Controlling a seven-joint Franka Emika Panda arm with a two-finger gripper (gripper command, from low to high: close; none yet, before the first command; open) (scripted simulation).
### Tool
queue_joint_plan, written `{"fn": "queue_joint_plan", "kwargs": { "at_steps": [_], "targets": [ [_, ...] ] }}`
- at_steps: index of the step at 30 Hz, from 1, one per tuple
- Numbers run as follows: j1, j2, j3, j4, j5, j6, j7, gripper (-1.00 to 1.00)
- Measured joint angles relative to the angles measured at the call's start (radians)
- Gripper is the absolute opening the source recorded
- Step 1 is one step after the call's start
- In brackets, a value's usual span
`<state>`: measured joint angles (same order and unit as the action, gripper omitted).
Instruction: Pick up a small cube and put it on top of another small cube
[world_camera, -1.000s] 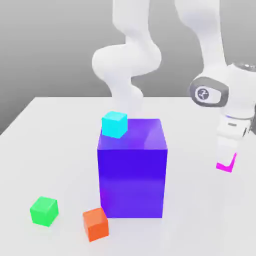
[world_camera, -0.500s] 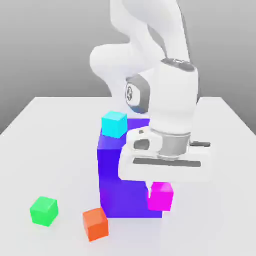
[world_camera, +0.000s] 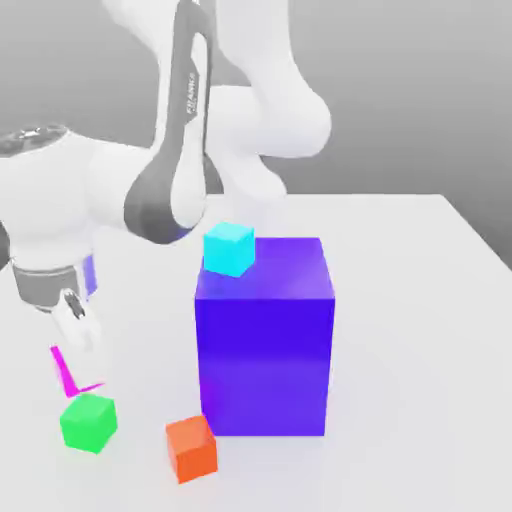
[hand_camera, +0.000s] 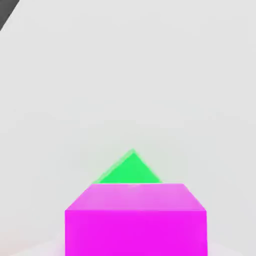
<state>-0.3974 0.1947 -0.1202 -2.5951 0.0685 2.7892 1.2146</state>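
Hand (world_camera: 78, 345) clamped shut on the small magenta cube (world_camera: 72, 368), held clear of the table (world_camera: 420, 330) and poised just above the small green cube (world_camera: 88, 422), slightly toward the exterior view's left of it. Magenta cube tilted in the grip, one edge hanging close over the green cube's top, the two seemingly apart with only a thin gap between them. In the hand view, magenta cube (hand_camera: 135, 220) large in the foreground, with a corner of the green cube (hand_camera: 131, 170) peeking out from behind it against bare pale table.

Green cube sat on the table well to the exterior view's left of the big purple-blue block (world_camera: 265, 335), near that block's front corner. Orange cube (world_camera: 191, 448) rested between the green cube and the block, just beside the block's front lower corner. Cyan cube (world_camera: 229, 249) perched at the block's upper rear left corner. White arm (world_camera: 170, 150) arched above the block and down to the hand.
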Motion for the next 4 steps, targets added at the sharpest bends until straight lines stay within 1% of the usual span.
{"fn": "queue_joint_plan", "kwargs": {
  "at_steps": [1,4],
  "targets": [
    [-0.004,0.021,0.005,0.001,0.007,0.019,-0.005,1.00],
    [-0.004,0.021,0.005,0.001,0.007,0.019,-0.005,1.00]
  ]
}}
